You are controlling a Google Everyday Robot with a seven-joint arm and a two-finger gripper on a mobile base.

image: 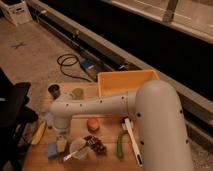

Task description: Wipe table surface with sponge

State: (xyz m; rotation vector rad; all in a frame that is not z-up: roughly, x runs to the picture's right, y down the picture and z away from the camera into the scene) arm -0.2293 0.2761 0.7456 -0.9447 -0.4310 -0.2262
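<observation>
A yellowish sponge (61,145) lies near the front left of the wooden table (107,160), beside a blue item (51,149). My white arm reaches from the right across the table to the left. My gripper (60,135) points down at the end of the wrist, right above the sponge and at or very near it. The wrist hides where the gripper meets the sponge.
A yellow bin (125,83) stands at the back of the table. A banana (38,133), an orange fruit (92,124), a clear cup with a spoon (77,148), a dark snack (97,145), a green vegetable (120,144), a white utensil (133,143), a dark cup (54,91) and a green bowl (76,93) lie around.
</observation>
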